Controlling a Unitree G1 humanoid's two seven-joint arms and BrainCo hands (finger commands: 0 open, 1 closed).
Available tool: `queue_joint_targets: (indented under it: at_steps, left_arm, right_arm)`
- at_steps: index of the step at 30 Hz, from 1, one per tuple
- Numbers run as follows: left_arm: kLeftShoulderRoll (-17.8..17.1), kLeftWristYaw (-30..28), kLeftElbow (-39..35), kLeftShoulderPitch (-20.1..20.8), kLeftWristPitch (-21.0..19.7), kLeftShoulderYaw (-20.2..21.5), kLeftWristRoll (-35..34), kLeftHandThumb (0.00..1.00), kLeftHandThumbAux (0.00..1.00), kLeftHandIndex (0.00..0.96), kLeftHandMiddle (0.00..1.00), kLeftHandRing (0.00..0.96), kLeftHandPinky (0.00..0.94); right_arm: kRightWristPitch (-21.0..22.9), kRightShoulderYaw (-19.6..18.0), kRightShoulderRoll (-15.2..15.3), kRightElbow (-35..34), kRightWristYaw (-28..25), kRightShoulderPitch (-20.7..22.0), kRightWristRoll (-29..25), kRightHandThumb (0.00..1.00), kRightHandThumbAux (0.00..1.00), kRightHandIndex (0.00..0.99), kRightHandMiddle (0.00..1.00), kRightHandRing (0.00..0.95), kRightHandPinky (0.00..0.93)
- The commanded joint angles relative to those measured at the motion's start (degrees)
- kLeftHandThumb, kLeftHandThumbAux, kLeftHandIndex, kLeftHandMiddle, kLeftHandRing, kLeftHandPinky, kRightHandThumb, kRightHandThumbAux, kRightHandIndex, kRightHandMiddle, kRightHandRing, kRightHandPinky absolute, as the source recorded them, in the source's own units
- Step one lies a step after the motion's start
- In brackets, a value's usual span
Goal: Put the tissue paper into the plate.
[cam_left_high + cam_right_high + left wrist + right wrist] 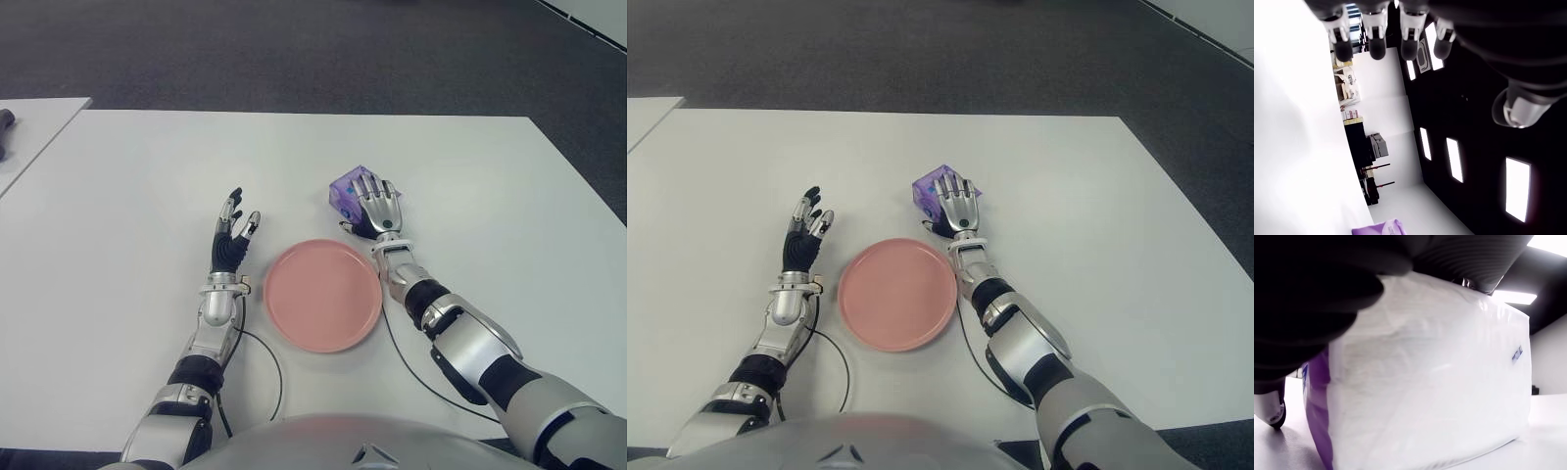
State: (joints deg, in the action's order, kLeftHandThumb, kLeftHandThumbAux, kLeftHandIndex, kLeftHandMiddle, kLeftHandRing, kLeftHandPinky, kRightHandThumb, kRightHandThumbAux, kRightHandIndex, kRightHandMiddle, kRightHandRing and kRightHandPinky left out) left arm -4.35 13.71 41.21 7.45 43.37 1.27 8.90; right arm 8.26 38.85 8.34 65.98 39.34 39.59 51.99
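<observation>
Tissue paper pack (345, 189) sits under the right hand (377, 210), whose fingers are still open over it, beyond the empty pink plate (323, 294); lifting and placing remain, while the open left hand (231, 238) is beside the plate.

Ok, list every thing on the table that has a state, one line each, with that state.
Purple-and-white plastic-wrapped tissue pack: on the table beyond the plate, not yet in it, right hand over it.
Round pink plate: flat on the white table, holding nothing.
Right hand: fingers open over the tissue pack.
Left hand: open, fingers spread, left of the plate, holding nothing.
</observation>
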Motion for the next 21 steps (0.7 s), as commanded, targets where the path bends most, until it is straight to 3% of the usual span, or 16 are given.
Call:
queue_joint_targets:
  at_steps: [1, 12, 14, 17, 18, 19, 21]
  left_arm:
    - [-0.4, 0.1, 1.5, -3.7, -1.1, -0.1, 0.8, 0.0, 0.424, 0.0, 0.0, 0.0, 0.0]
    - [-0.2, 1.1, 1.5, -3.6, -1.9, 0.0, 1.4, 0.0, 0.406, 0.0, 0.0, 0.0, 0.0]
    - [-0.2, 1.4, 1.6, -3.6, -1.8, 0.0, 1.7, 0.0, 0.408, 0.0, 0.0, 0.0, 0.0]
    - [-0.2, 1.6, 1.8, -3.6, -1.6, -0.1, 1.9, 0.0, 0.41, 0.0, 0.0, 0.0, 0.0]
    - [-0.3, 1.4, 1.9, -3.6, -1.5, -0.1, 1.8, 0.0, 0.411, 0.0, 0.0, 0.0, 0.0]
    - [-0.3, 1.3, 1.9, -3.6, -1.5, -0.1, 1.7, 0.0, 0.411, 0.0, 0.0, 0.0, 0.0]
    - [-0.3, 1.2, 1.9, -3.6, -1.4, -0.2, 1.6, 0.0, 0.412, 0.0, 0.0, 0.0, 0.0]
  right_arm:
    - [-1.6, 1.6, -0.6, 4.5, -3.9, -5.8, -0.5, 0.426, 0.565, 0.0, 0.035, 0.031, 0.023]
    - [-2.4, 0.9, -0.8, 5.9, -3.4, -5.2, -2.3, 0.407, 0.576, 0.0, 0.093, 0.101, 0.165]
    - [-2.1, 0.7, -1.0, 6.1, -3.1, -5.1, -2.6, 0.449, 0.58, 0.05, 0.182, 0.203, 0.282]
    - [-1.6, 0.4, -1.2, 6.3, -2.8, -4.9, -2.9, 0.489, 0.583, 0.119, 0.285, 0.312, 0.386]
    - [-1.4, 0.2, -1.3, 6.3, -2.8, -4.9, -3.1, 0.553, 0.584, 0.152, 0.371, 0.385, 0.444]
    - [-1.3, 0.1, -1.4, 6.4, -2.7, -4.8, -3.3, 0.695, 0.599, 0.206, 0.413, 0.459, 0.499]
    - [-1.5, -0.1, -1.4, 6.4, -2.7, -4.7, -3.5, 0.778, 0.634, 0.275, 0.468, 0.536, 0.56]
